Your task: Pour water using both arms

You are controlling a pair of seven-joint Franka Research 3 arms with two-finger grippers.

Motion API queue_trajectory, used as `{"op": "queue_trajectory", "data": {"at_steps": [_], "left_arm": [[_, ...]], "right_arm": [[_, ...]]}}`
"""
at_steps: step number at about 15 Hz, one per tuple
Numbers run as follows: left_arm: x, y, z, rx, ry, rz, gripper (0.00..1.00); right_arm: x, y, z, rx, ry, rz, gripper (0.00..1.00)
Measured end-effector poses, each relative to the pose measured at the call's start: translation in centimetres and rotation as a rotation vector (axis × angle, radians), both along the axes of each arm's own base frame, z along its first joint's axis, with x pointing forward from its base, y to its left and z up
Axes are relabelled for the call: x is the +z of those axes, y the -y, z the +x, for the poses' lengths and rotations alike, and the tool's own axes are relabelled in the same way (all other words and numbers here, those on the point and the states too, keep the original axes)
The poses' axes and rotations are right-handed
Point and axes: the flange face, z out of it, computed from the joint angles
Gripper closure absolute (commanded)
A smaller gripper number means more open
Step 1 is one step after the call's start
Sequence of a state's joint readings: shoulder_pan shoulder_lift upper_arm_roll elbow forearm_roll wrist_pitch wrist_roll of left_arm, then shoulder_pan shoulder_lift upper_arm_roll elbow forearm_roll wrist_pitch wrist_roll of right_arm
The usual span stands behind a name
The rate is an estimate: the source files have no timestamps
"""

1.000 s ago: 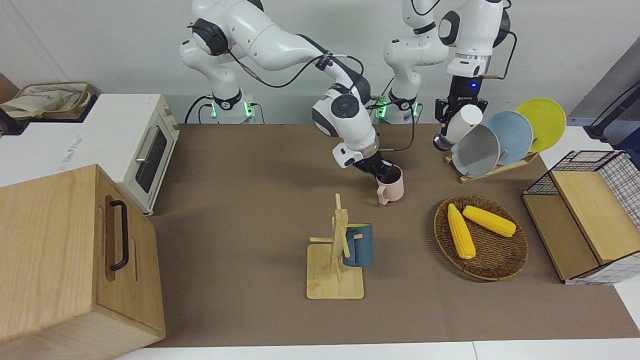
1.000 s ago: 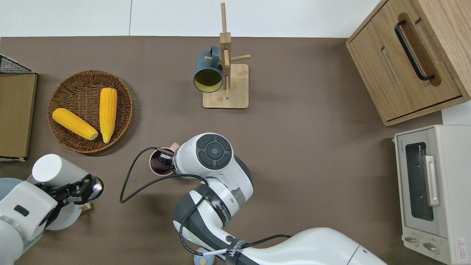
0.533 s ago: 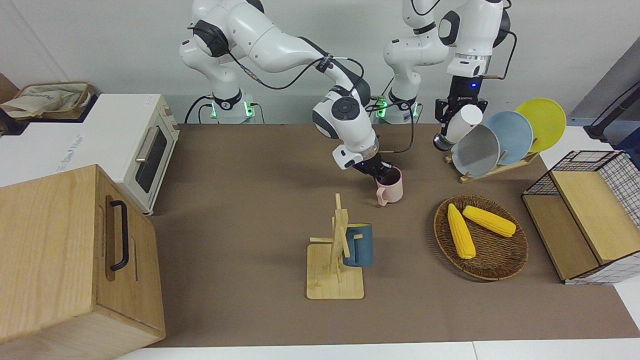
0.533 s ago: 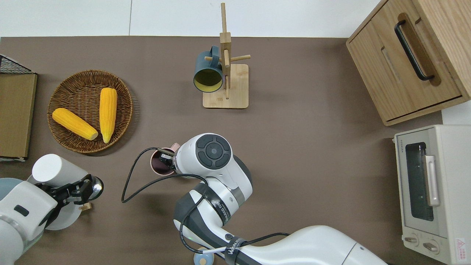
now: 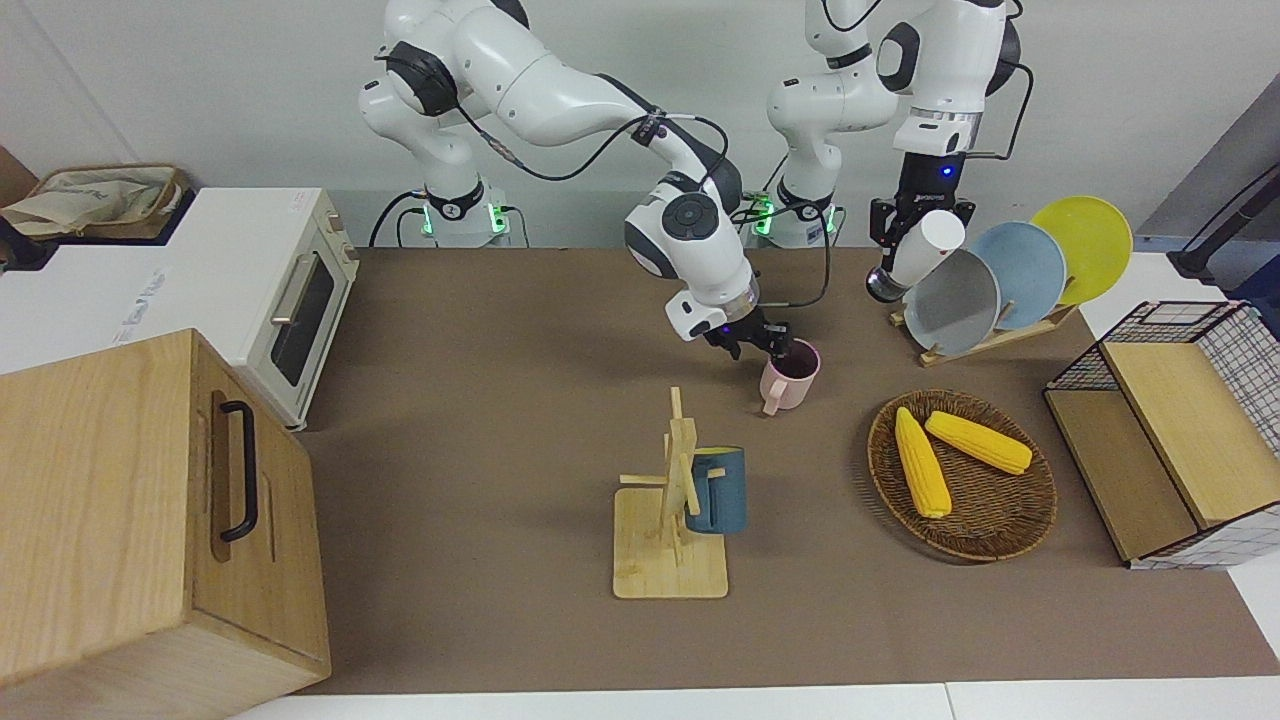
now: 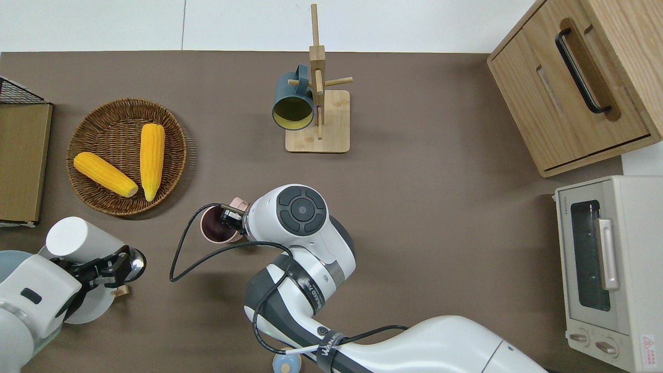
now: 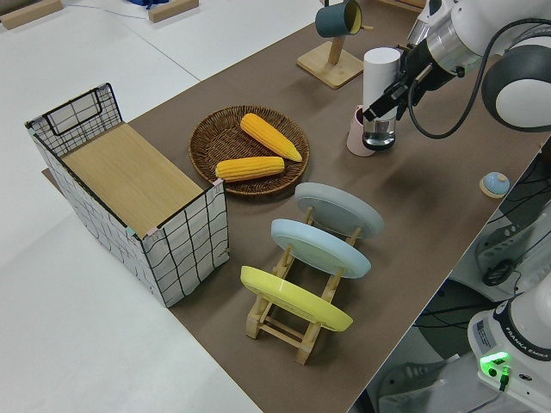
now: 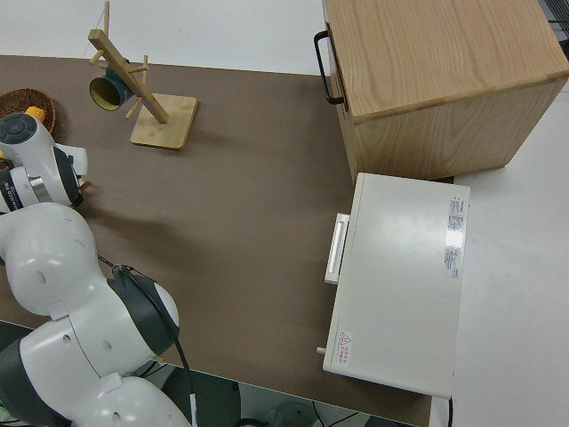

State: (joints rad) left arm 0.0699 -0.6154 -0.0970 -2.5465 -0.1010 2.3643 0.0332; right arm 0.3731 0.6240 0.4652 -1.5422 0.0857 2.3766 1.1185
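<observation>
The right gripper is letting go of the rim of a pink mug, one finger inside the mouth and one outside, on the side toward the right arm's end; in the overhead view the gripper sits at the mug rim with the handle turned away from the robots. The mug looks tilted slightly, and whether its base touches the table cannot be told.

The left gripper is closed on a white tumbler with a shiny metal base, held tilted in the air, white end uppermost. In the overhead view the left gripper and tumbler are over the end of the plate rack toward the right arm, well apart from the mug.

Just beside the tumbler, toward the left arm's end, stand a grey plate, a blue plate and a yellow plate in the rack. Farther from the robots than the left gripper lies a wicker basket with two corn cobs. Farther from the robots than the right gripper, a wooden mug tree carries a dark blue mug. Toward the right arm's end are a toaster oven and a wooden cabinet; at the left arm's end, a wire crate.
</observation>
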Motion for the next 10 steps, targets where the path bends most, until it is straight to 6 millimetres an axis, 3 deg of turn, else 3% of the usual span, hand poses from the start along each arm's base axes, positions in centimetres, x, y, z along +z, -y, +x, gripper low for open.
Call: {"op": "queue_trajectory", "data": {"at_steps": [4,10], "left_arm": [[0.0,0.1,0.0,-0.002,-0.001,0.002,1.0],[-0.3,2.1,-0.1,-0.036,-0.007,0.002,1.0]], "right_arm": [[1.0,-0.1,0.4,-0.022,-0.004,0.006,0.011],[5.6,1.1,1.5,0.084,-0.015,-0.109,0.011]]}}
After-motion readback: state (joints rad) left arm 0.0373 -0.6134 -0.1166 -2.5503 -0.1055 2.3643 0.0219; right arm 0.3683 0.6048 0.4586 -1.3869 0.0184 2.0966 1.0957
